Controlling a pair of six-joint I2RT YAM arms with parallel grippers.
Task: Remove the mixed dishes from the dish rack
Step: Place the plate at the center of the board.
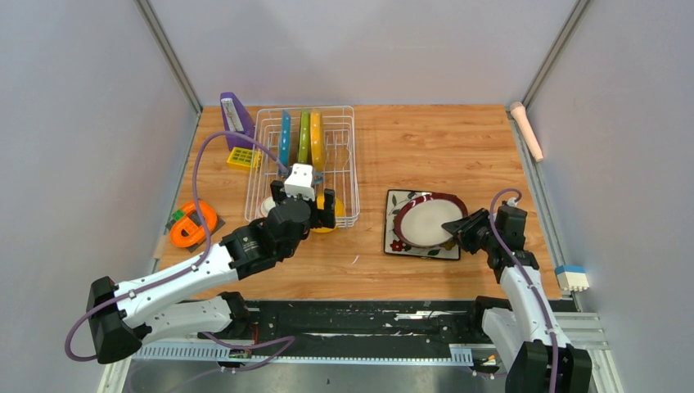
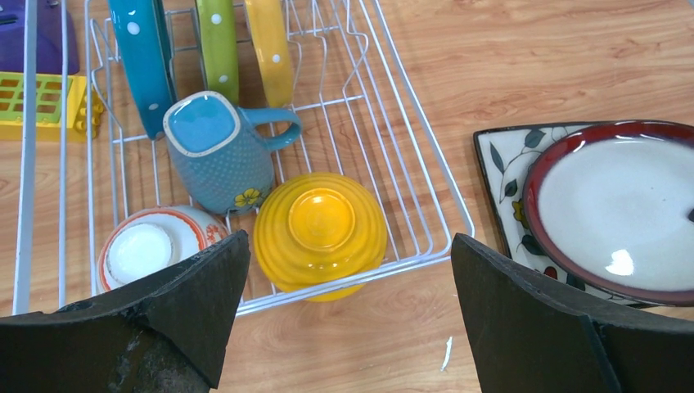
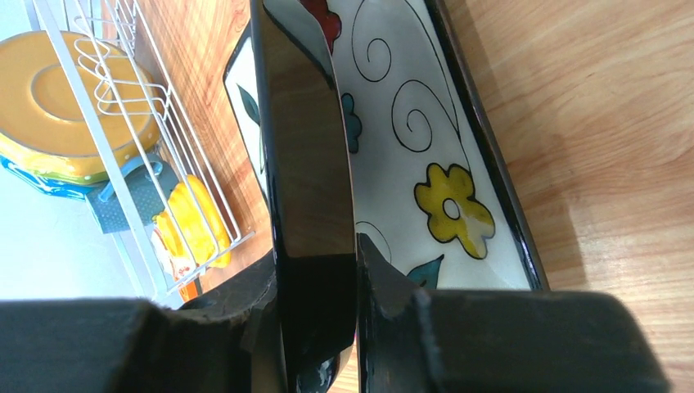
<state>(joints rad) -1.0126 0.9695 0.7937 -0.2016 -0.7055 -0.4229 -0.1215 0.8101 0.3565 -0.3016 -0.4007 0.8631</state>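
Note:
The white wire dish rack (image 1: 348,164) holds the blue-dotted (image 2: 147,57), green-dotted (image 2: 217,41) and yellow (image 2: 270,49) plates upright. It also holds the blue-grey mug (image 2: 217,160), the upturned yellow bowl (image 2: 319,229) and the red-and-white bowl (image 2: 151,246). My left gripper (image 2: 348,327) is open and empty just above the rack's near edge, by the yellow bowl (image 1: 327,214). My right gripper (image 3: 319,311) is shut on the rim of the red-rimmed round plate (image 3: 307,164), which rests on the flowered square plate (image 3: 425,164) right of the rack (image 1: 397,205).
A purple slanted holder (image 1: 233,115) and a small yellow grid block (image 1: 243,157) stand left of the rack. An orange tape measure (image 1: 192,223) lies at the left edge. A peach cylinder (image 1: 528,131) and a white-blue block (image 1: 571,278) lie along the right rail.

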